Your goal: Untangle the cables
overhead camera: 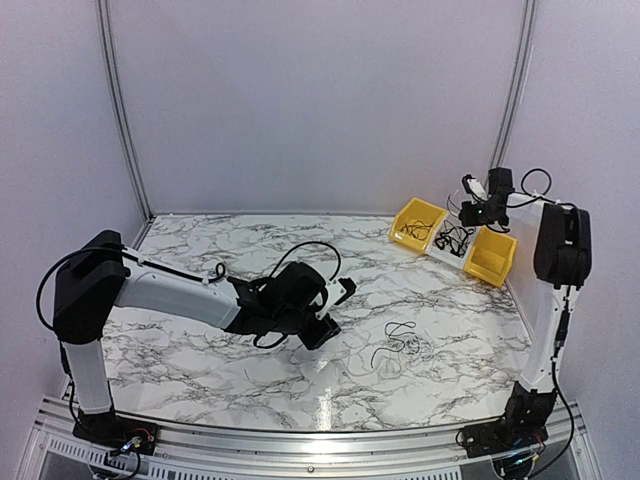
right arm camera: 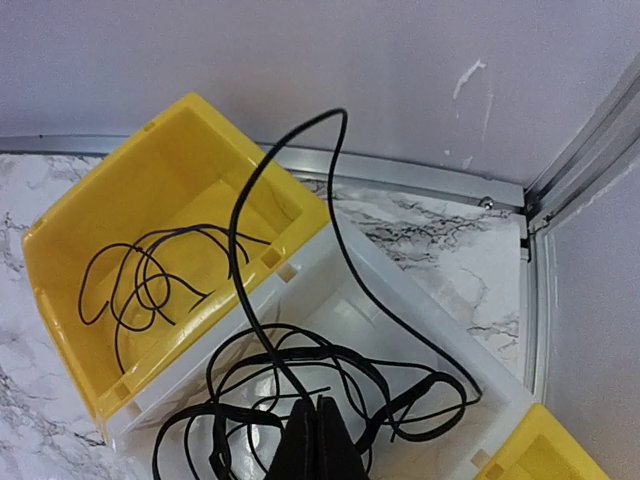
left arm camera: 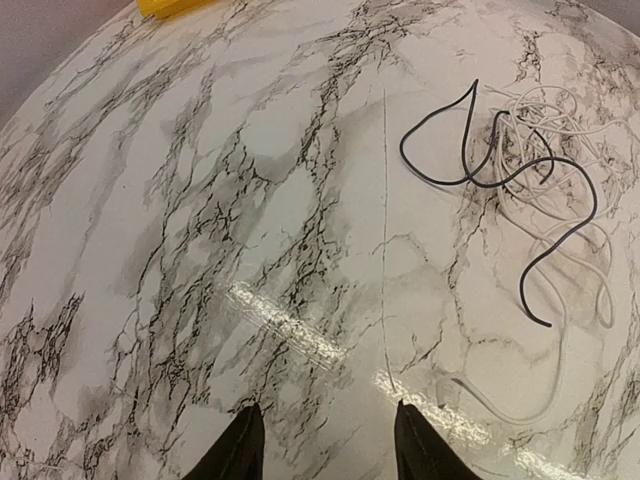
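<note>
A loose tangle of cables (overhead camera: 395, 345) lies on the marble table, right of centre. In the left wrist view it shows as one black cable (left arm camera: 440, 180) lying over several pale strands (left arm camera: 545, 100). My left gripper (overhead camera: 335, 310) hovers just left of the tangle, open (left arm camera: 328, 425), with nothing between its fingers. My right gripper (overhead camera: 468, 215) is raised over the bins at the back right. It is shut (right arm camera: 318, 405) on a black cable (right arm camera: 233, 240) that arches up from its tips and drops back into the white bin (right arm camera: 400, 290), where more black cables (right arm camera: 300, 350) lie coiled.
Three bins stand in a row at the back right: a yellow bin (overhead camera: 418, 222) with a thin black cable (right arm camera: 140, 290) inside, the white one (overhead camera: 452, 240), and another yellow bin (overhead camera: 490, 257). White walls with metal rails (right arm camera: 400, 175) stand close behind them.
</note>
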`<state>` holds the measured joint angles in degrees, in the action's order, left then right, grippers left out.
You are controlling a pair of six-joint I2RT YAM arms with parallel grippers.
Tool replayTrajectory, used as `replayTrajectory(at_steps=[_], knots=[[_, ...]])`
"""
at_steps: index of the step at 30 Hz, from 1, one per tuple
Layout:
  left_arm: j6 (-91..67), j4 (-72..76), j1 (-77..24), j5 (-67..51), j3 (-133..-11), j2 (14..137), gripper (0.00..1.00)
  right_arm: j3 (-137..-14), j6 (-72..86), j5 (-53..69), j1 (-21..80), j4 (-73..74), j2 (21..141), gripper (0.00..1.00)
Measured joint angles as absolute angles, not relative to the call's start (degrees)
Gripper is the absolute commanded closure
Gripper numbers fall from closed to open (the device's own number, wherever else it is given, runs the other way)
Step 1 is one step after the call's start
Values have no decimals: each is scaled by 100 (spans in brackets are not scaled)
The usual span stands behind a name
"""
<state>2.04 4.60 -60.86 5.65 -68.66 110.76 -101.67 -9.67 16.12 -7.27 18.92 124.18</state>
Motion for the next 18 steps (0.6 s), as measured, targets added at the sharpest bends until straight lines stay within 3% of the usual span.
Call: replayTrajectory(at_steps=[6, 10, 18], knots=[[239, 460, -6125, 587, -6866, 11076, 53, -10534, -1133, 1288, -462, 2228, 12980, 100], [268, 460, -6163, 611, -6866, 11076, 53, -10436, -1232, 1127, -296, 2418, 12993, 93], [307, 458, -6224, 624, -6866, 11076, 52, -10259, -1527, 1146, -242, 3033, 12621, 69]])
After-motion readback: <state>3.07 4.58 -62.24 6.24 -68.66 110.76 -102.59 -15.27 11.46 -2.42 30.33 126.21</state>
